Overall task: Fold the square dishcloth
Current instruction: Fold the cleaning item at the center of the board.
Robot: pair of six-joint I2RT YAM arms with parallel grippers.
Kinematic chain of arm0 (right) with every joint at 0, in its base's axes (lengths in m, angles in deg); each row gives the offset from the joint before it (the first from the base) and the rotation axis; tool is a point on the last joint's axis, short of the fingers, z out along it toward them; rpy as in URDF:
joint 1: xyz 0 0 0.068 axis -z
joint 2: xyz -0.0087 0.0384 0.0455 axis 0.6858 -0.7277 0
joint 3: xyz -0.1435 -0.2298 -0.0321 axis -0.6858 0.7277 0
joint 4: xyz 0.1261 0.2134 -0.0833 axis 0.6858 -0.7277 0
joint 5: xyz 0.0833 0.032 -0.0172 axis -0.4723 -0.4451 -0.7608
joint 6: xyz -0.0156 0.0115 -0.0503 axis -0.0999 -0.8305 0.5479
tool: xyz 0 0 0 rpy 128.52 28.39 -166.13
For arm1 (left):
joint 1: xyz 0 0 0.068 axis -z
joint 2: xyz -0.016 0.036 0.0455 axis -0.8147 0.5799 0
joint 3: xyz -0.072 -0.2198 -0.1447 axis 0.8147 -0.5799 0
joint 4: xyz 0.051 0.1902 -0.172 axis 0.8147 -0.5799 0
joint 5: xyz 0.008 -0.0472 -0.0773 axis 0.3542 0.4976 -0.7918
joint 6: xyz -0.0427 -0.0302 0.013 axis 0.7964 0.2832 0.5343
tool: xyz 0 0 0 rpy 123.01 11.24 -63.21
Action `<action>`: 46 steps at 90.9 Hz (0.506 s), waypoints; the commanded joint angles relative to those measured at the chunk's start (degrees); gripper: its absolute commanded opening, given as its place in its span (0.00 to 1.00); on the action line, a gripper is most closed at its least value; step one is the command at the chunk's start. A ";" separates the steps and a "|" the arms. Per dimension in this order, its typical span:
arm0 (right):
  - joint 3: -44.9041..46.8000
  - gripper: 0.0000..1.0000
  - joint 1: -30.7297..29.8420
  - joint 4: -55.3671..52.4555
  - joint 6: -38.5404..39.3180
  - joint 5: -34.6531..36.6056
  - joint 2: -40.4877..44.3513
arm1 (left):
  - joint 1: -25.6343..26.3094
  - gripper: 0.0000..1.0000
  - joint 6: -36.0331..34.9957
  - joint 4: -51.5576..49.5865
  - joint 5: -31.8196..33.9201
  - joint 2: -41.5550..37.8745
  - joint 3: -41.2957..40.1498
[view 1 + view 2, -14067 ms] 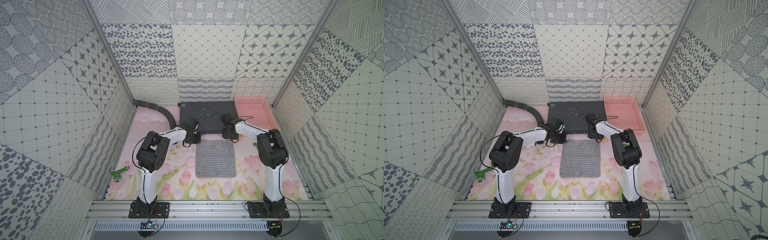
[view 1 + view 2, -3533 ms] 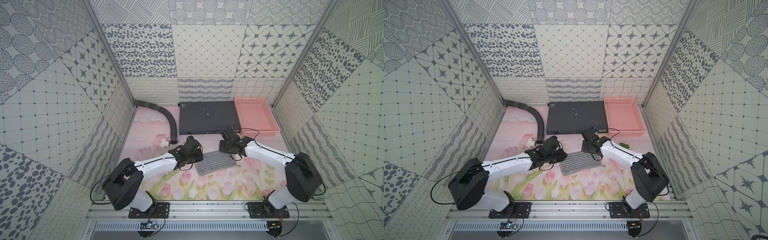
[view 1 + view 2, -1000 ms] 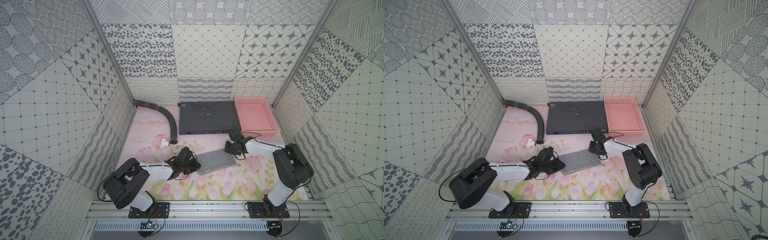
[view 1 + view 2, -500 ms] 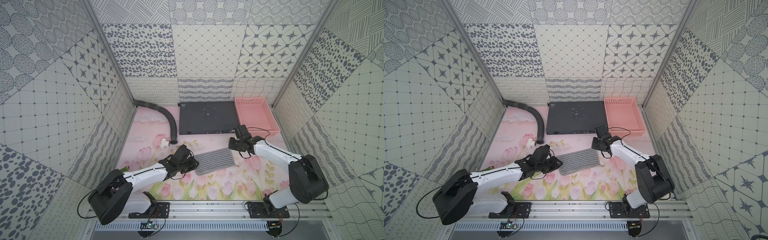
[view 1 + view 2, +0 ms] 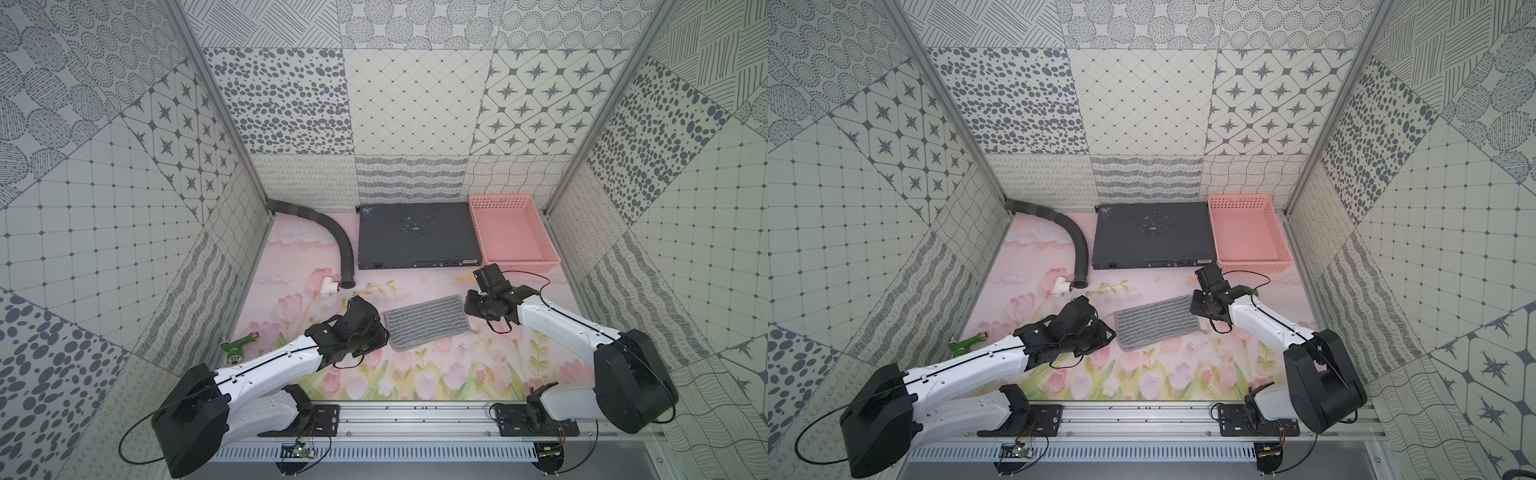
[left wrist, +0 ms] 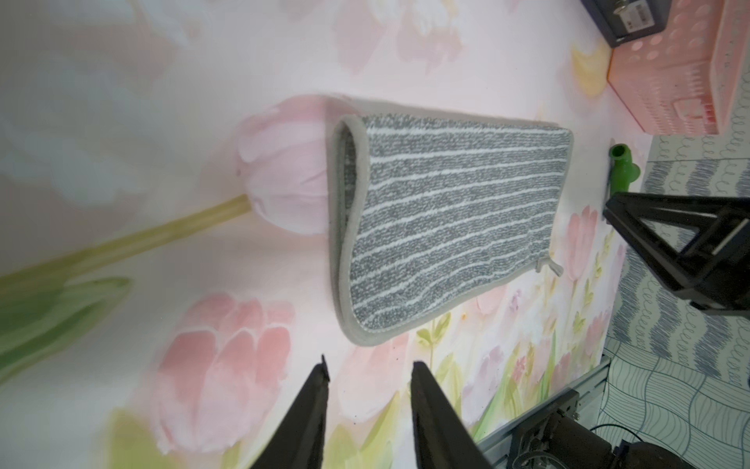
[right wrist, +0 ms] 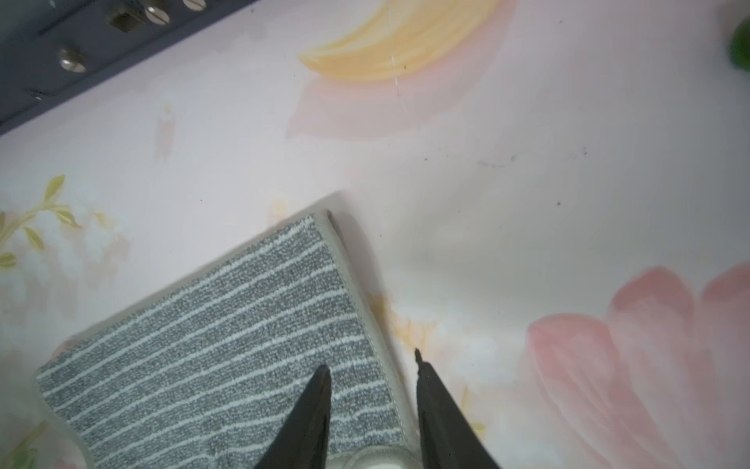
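The square dishcloth (image 5: 426,322) (image 5: 1156,322) lies folded in half on the flowered table, a grey striped strip with a pale hem. The left wrist view shows its doubled layers (image 6: 446,227) and small corner loop (image 6: 552,266). My left gripper (image 5: 383,332) (image 6: 367,365) is open just off the cloth's left end, with only table between its fingers. My right gripper (image 5: 471,309) (image 7: 371,361) is open over the cloth's right end (image 7: 227,349). One of its fingers (image 7: 316,402) is over the cloth and its other finger is over bare table. Neither gripper holds anything.
A pink basket (image 5: 519,262) stands at the back right beside a flat dark box (image 5: 415,237). A grey ribbed hose (image 5: 343,249) and white fitting (image 5: 326,284) lie back left. One green part (image 5: 235,347) sits by the left wall, another (image 6: 742,166) near the right arm.
The left gripper has opened, and both grippers have drawn slightly back from the cloth's two ends. The cloth has been folded in half.
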 commanded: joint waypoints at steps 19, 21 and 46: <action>3.11 0.38 -1.97 0.02 -2.50 -0.41 -0.09 | 3.41 0.46 2.96 -1.87 3.76 8.83 2.31; 3.20 0.37 -2.09 0.02 -2.56 -0.38 -0.22 | 3.51 0.46 2.96 -1.70 3.80 9.46 2.49; 4.35 0.37 -3.25 0.02 -3.62 0.28 -1.15 | 4.01 0.46 3.39 0.57 3.76 14.97 3.23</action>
